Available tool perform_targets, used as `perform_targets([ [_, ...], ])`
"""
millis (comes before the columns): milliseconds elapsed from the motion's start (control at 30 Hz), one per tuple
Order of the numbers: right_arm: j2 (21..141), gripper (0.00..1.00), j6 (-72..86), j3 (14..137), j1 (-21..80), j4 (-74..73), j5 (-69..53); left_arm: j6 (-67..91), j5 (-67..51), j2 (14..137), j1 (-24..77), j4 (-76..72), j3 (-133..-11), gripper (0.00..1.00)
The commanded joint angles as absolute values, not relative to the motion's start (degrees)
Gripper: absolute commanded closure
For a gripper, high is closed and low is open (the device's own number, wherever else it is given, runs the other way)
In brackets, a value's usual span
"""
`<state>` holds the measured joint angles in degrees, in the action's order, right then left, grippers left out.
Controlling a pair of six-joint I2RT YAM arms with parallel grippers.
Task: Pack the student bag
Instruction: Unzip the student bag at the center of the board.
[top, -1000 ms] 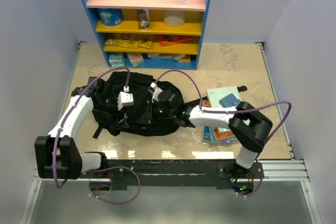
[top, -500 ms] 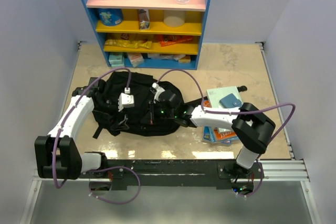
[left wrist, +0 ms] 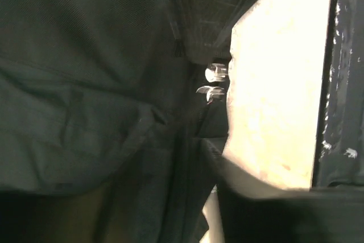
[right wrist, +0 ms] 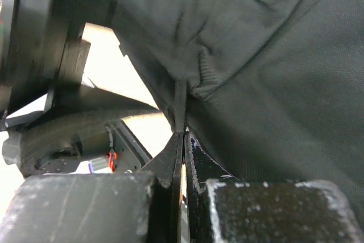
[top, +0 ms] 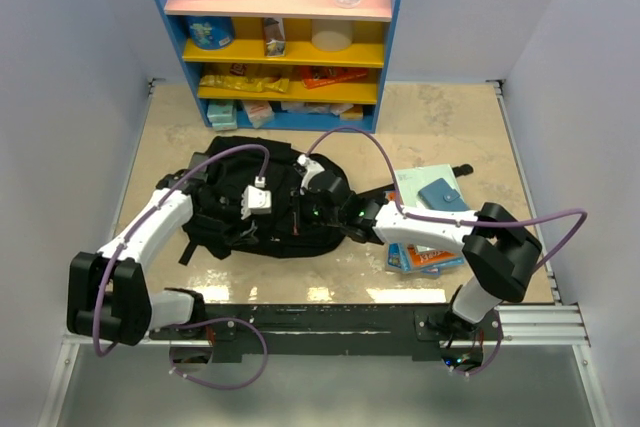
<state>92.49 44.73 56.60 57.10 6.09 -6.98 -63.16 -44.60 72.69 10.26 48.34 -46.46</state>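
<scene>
So the right gripper (right wrist: 183, 138) is closed all the way, jaws pressed flat together, and it's pinching a narrow fabric strip (right wrist: 180, 103) that hangs off a seam of the student bag (top: 225, 177). In the right wrist view the black cloth bunches up right above the pinch and fills most of the frame, with a bit of pale counter (top: 440, 127) showing on the left.

The left gripper (top: 262, 209) is down on the middle of the bag, just beside the right one. It's about half open and closing, but honestly can't tell whether it has hold of anything. Its own camera is basically all dark fabric and folds, plus a couple of clear plastic bits (left wrist: 216, 73) at the bag's edge and a bright slice of counter on the right.

From above, the bag lies flat and crumpled on the counter, left of centre, in front of the blue shelf unit (top: 290, 47). Both arms reach in over it from either side. Off to the right, near the right arm, there's a stack of books (top: 425, 252) with a small blue thing (top: 438, 191) on top, apart from the bag
</scene>
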Motion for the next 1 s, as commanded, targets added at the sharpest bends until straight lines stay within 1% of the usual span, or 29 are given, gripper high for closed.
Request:
perform_targets([
  [0,89.83,1.0,43.59,55.99,57.39,4.75,-4.57,-64.41,-44.65,76.01,11.43,46.31,-46.14,0.69],
  [33,89.65,1.0,43.51,56.07,57.39,4.4,-4.31,-64.86,-44.47,76.98,11.51,47.8,-46.84,0.81],
  [67,89.74,1.0,43.33,56.16,57.39,3.61,-3.87,-65.04,-44.3,77.95,11.51,48.51,-47.11,0.95],
  [133,89.39,1.0,42.72,56.69,57.39,2.64,-2.55,-66.0,-44.03,79.8,11.51,50.44,-47.81,1.0],
  [367,86.49,1.0,39.91,57.83,56.95,-5.78,5.26,-66.71,-43.59,77.26,11.43,51.06,-47.28,1.0],
  [567,82.28,1.0,36.57,56.78,54.58,-11.59,11.77,-67.41,-42.89,74.97,11.34,53.52,-47.72,1.0],
  [767,80.42,1.0,33.4,56.95,51.95,-14.67,14.85,-68.99,-42.01,73.48,10.73,55.98,-48.08,1.0],
  [967,80.68,1.0,30.59,57.92,50.71,-16.08,17.93,-72.24,-41.57,72.95,7.56,59.41,-49.48,1.0],
])
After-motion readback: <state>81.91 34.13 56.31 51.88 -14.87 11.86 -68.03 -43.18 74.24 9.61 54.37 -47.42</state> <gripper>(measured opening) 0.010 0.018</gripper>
